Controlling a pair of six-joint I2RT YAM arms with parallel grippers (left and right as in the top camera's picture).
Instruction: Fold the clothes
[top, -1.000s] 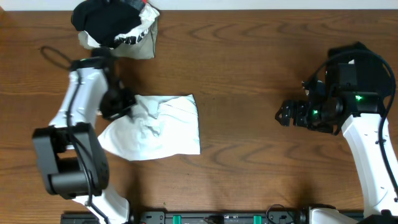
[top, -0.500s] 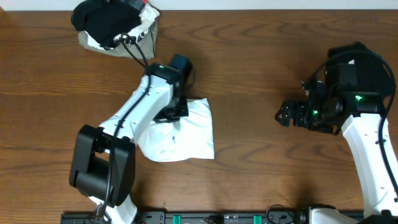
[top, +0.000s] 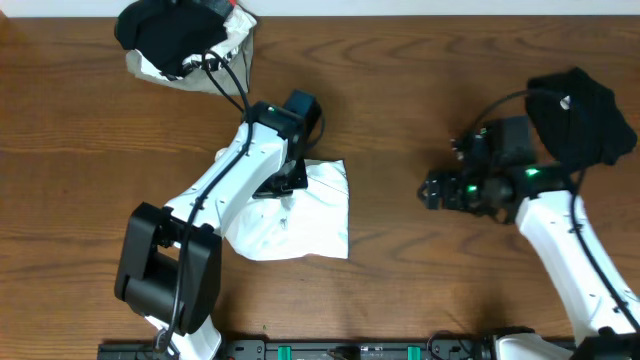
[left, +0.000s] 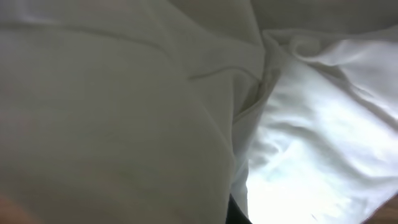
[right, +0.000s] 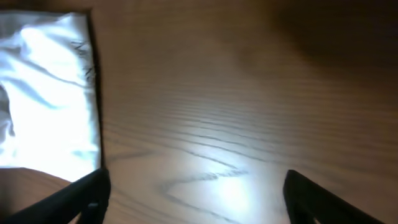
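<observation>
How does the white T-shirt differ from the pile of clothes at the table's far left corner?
The white T-shirt is one plain white piece; the pile mixes black and printed white cloth. The T-shirt lies spread low; the pile is heaped. The left gripper holds part of the T-shirt up; no gripper is at the pile. Both are soft cloth on the wooden table.
</observation>
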